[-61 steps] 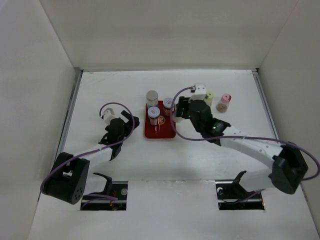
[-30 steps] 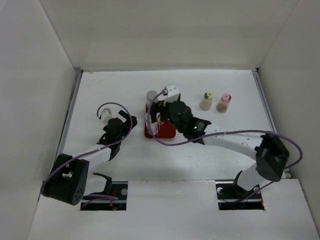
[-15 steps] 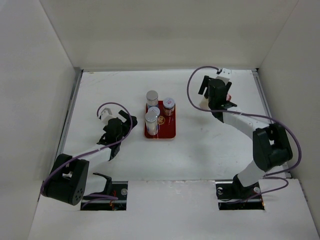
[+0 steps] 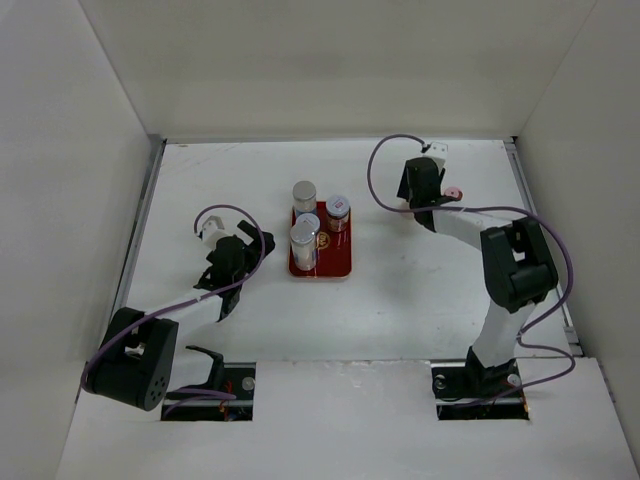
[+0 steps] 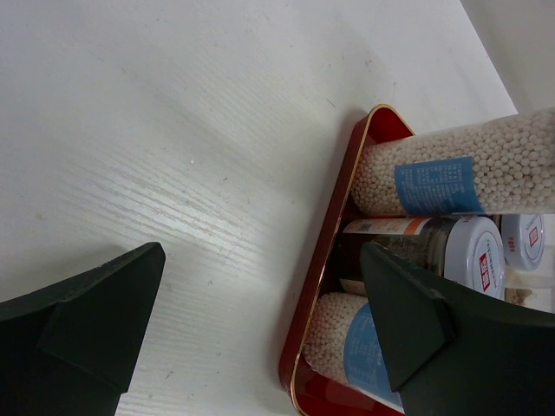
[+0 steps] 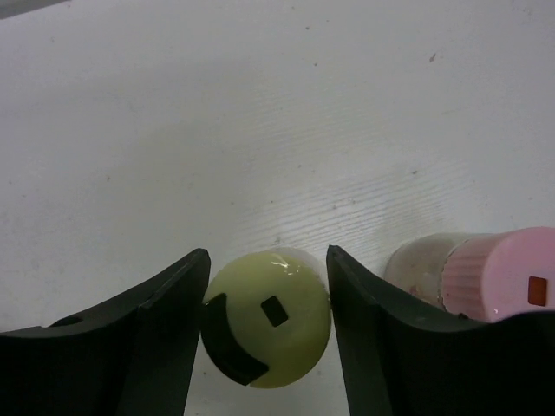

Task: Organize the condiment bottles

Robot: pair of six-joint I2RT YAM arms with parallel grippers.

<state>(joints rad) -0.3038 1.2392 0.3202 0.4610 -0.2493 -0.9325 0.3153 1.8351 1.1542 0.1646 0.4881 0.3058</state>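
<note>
My right gripper (image 6: 267,253) reaches down over the short yellow-capped bottle (image 6: 277,325), its fingers pressed against both sides of the cap. Just to the right stands the pink-capped bottle (image 6: 494,273), outside the right finger. From above, the right gripper (image 4: 420,192) hides the yellow cap, and the pink cap (image 4: 453,192) peeks out beside it. White bottles with blue labels (image 5: 451,173) and a white-capped jar (image 5: 416,251) stand in the dark-red tray (image 5: 334,251). My left gripper (image 5: 260,260) is open, left of the tray and holding nothing.
The tray (image 4: 335,262) sits mid-table with a silver-capped bottle (image 4: 304,192) at its far edge. White walls enclose the table on the left, back and right. The left arm (image 4: 225,262) rests between the tray and the left wall.
The right arm swung from the tray to the back right and lowered over the yellow-capped bottle, its fingers narrowing onto the cap. The left arm stayed still.
</note>
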